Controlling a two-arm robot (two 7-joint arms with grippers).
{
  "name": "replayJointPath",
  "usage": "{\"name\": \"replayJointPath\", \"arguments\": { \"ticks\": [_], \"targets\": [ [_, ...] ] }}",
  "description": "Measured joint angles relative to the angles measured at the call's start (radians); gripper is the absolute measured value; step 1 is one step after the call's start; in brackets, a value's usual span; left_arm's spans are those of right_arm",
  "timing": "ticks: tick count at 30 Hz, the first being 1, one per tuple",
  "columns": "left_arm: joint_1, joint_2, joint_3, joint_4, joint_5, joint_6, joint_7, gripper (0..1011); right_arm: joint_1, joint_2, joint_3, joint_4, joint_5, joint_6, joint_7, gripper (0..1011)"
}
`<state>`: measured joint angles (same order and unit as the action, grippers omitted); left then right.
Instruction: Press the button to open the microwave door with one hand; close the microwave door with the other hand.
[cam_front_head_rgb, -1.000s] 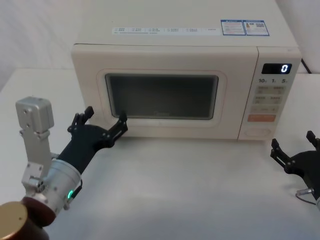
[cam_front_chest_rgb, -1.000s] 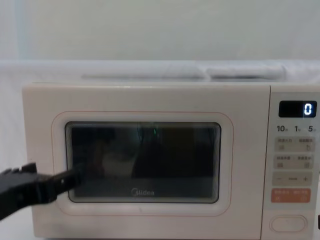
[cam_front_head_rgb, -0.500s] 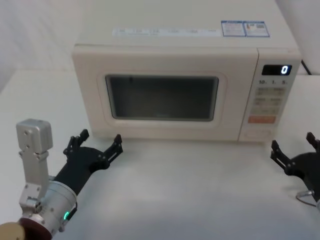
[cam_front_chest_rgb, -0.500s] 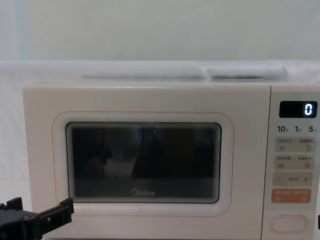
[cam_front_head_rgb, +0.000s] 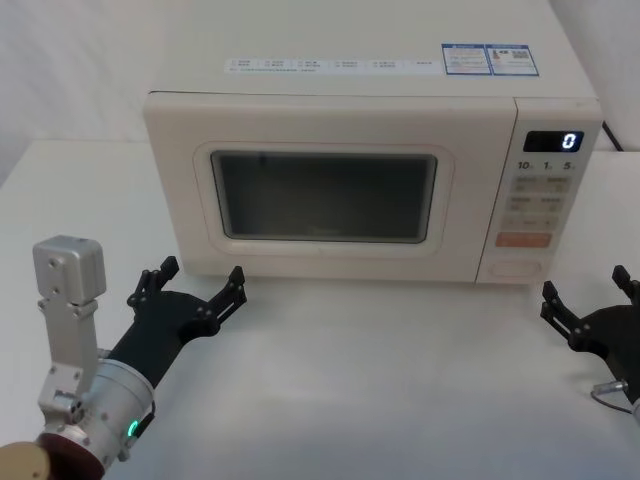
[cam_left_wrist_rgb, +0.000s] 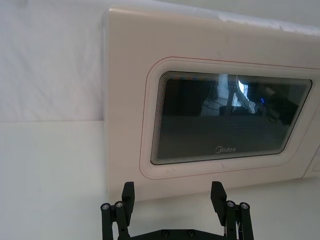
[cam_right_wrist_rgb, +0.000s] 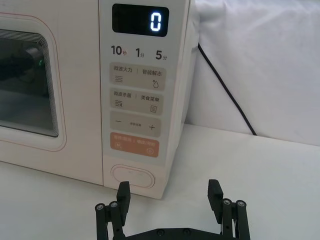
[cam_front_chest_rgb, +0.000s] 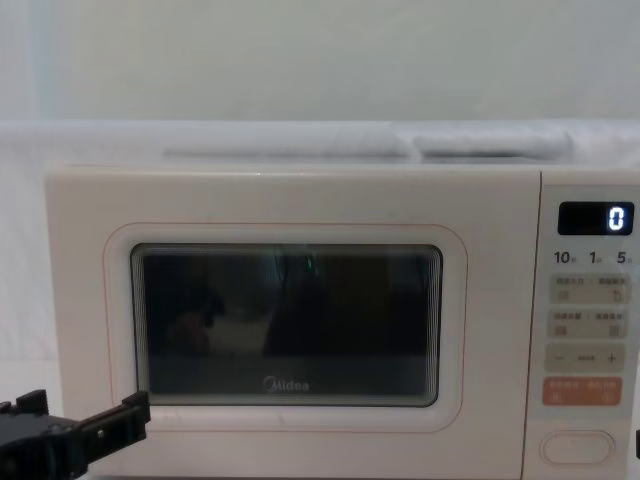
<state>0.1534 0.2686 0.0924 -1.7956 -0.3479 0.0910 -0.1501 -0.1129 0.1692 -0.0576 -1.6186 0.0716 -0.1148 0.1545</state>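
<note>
From the head camera, the cream box-shaped microwave (cam_front_head_rgb: 370, 180) is sitting square on the white table (cam_front_head_rgb: 400, 380), and its broad cream microwave door (cam_front_head_rgb: 325, 195) with the dark rounded window is lying shut, flush with the front. The wide cream pill-shaped button (cam_front_head_rgb: 513, 268) is sitting at the bottom of the narrow control panel, under the orange key (cam_front_head_rgb: 523, 239). The black left gripper (cam_front_head_rgb: 195, 285) on its silver-grey wrist is hovering low over the table just before the door's lower left corner, fingers spread wide and pinching nothing. The black right gripper (cam_front_head_rgb: 590, 300) is waiting at the table's right edge, near the panel corner, fingers also splayed apart.

Over to the left wrist camera: the left gripper (cam_left_wrist_rgb: 172, 197) is pointing at the door (cam_left_wrist_rgb: 220, 115), its two black fingertips (cam_left_wrist_rgb: 128, 192) standing well apart and clear of the cream face, with the grey logo showing under the window.

The right wrist camera is showing the right gripper (cam_right_wrist_rgb: 170, 195) gaping open, aimed near the button (cam_right_wrist_rgb: 132, 176), not touching it; the display (cam_right_wrist_rgb: 140, 20) is glowing 0.

In the chest camera, the door (cam_front_chest_rgb: 285, 330) is closed, the button (cam_front_chest_rgb: 577, 447) is sitting low right, and the left gripper (cam_front_chest_rgb: 85, 430) is poking in at lower left, fingers spread.
</note>
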Motion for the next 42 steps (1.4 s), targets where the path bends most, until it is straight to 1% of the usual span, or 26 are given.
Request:
{"name": "replayJointPath", "arguments": {
  "ticks": [42],
  "targets": [
    [-0.002, -0.001, 0.001, 0.001, -0.001, -0.002, 0.000, 1000, 0.000, 0.000, 0.000, 0.000, 0.000, 0.000, 0.000, 1002]
  ]
}}
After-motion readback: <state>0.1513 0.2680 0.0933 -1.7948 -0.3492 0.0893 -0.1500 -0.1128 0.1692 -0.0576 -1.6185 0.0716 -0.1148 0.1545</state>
